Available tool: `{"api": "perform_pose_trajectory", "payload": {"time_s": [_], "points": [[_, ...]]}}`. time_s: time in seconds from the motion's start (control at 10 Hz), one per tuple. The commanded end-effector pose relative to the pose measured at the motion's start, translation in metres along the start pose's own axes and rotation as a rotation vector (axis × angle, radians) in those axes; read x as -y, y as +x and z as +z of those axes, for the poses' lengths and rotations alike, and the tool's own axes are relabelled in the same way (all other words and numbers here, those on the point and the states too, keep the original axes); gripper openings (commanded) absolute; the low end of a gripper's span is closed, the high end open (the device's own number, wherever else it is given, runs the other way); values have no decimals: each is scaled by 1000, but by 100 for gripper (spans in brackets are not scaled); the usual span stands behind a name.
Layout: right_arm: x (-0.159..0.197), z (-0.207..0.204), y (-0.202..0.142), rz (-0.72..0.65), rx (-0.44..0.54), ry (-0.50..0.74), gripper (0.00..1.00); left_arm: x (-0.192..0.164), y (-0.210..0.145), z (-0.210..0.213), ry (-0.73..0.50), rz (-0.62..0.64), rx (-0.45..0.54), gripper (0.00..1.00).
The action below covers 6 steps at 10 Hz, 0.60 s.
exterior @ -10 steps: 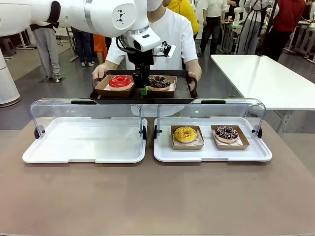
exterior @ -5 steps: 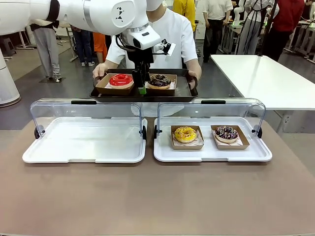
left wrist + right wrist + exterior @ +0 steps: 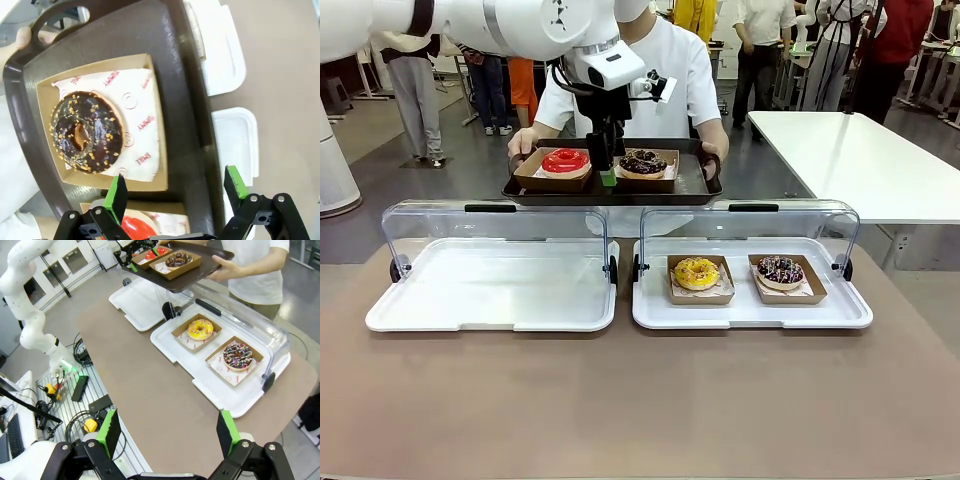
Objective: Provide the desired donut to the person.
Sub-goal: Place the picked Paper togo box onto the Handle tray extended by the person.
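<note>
Left black green-padded gripper [image 3: 608, 178]: jaws wide, empty, above the person's dark tray [image 3: 692, 192] | chocolate nut-sprinkled donut [image 3: 643, 164] in cardboard tray just right of it | right gripper [image 3: 167, 432] farther, over near table edge.

You see the left arm [image 3: 510, 25] as glossy white rounded segments with a dark joint ring and a small black logo. Its tool [image 3: 176, 190] is black, with bright green pads [image 3: 118, 196], silver screws and black cables. The person [image 3: 660, 60] wears a plain white short-sleeved shirt.
</note>
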State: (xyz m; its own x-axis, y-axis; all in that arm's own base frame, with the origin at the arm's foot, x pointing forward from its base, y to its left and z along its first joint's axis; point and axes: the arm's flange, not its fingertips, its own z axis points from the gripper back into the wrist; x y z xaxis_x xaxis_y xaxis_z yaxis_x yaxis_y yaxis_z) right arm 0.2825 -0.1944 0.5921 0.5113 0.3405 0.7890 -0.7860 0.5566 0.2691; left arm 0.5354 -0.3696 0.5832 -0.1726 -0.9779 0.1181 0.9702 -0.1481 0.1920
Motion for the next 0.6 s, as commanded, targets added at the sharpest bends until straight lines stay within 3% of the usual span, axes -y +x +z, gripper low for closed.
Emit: {"api": "perform_pose_trajectory", "payload": {"time_s": [0.0,0.5], "points": [[1,0,1,13,19,12,100,33,-14,31,-60,-6,16,100],[1,0,1,13,19,12,100,118,-66,53,-55,-30,51,100]]}}
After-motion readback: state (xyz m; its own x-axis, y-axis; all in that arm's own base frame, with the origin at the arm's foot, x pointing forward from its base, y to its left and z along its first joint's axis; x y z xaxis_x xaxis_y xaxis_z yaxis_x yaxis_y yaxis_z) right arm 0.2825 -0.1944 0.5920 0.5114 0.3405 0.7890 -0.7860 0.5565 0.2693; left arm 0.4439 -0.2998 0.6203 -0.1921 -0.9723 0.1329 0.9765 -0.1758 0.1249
